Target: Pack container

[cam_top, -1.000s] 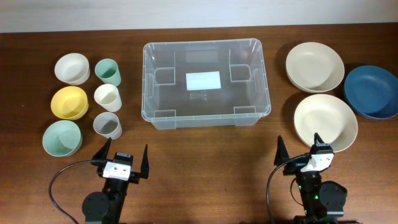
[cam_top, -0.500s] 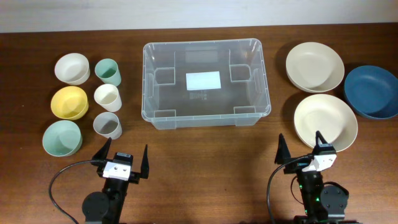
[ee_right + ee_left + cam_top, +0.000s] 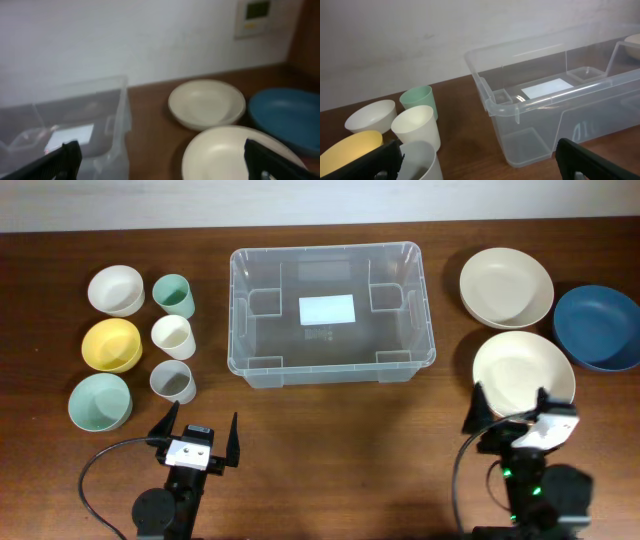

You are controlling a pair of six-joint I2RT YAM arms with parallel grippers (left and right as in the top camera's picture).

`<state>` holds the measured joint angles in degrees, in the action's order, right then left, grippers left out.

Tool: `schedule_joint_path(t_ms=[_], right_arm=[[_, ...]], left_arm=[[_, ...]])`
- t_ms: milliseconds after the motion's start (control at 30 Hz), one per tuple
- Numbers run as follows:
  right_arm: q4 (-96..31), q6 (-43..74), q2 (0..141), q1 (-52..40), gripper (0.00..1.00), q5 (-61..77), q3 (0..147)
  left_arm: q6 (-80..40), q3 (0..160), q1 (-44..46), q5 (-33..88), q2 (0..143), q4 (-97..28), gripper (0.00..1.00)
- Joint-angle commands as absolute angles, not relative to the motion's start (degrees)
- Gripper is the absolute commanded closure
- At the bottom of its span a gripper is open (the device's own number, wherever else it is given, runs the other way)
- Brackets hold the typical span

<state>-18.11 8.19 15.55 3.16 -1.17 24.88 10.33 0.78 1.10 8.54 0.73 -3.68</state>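
clear container (image 3: 331, 314) centred, both grippers open

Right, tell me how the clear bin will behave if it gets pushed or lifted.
The bin is empty and made of thin clear plastic, so it is probably light for its size. Being wide and low, it would likely slide on the smooth table rather than tip. Its walls look thin and may flex if squeezed at the rim.
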Motion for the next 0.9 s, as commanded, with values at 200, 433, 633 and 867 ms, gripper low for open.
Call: schedule_joint_path(t_ms=[200, 433, 633, 867], right_arm=[[-25.5, 11.14, 38.02, 2.7, 0.01, 9.28, 40.4], [-37.32, 46.72, 46.74, 9.61, 0.01, -12.62, 42.7], [-42.7, 53.04, 50.11, 21.23, 0.02, -7.03, 42.7], [-44.69, 53.01, 55.22, 28.51, 0.01, -2.09, 42.65]], left_arm=[[11.27, 0.49, 1.06, 8.14, 0.3, -3.9, 0.0], [11.27, 0.49, 1.06, 8.12, 0.3, -3.88, 0.0], [11.27, 0.49, 1.06, 8.14, 0.3, -3.88, 0.0], [11.27, 0.49, 1.06, 8.14, 0.3, -3.88, 0.0]])
